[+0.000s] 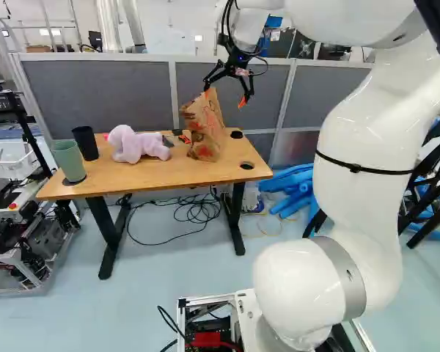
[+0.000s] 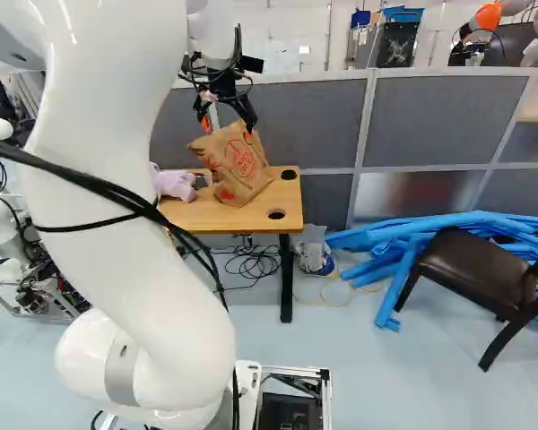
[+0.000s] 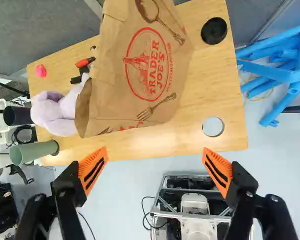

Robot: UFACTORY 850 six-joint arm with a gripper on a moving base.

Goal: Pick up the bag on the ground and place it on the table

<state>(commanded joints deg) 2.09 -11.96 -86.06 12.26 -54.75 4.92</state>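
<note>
Wide open, my gripper [image 1: 224,94] is over the top of the brown paper bag [image 1: 205,136] in the left base view. The bag rests on the wooden table [image 1: 150,176], toward its right end and leaning a little. In the wrist view the bag [image 3: 140,75] lies ahead of the gripper [image 3: 155,154], with nothing between the orange pads. Whether a fingertip brushes the bag's top in the base views, I cannot tell.
A purple plush toy [image 1: 136,144], a green cup [image 1: 69,160] and a black cup [image 1: 86,143] share the table. Grey partitions [image 2: 448,121] stand behind; blue tubes [image 2: 403,251] and a dark chair [image 2: 471,264] are to the right.
</note>
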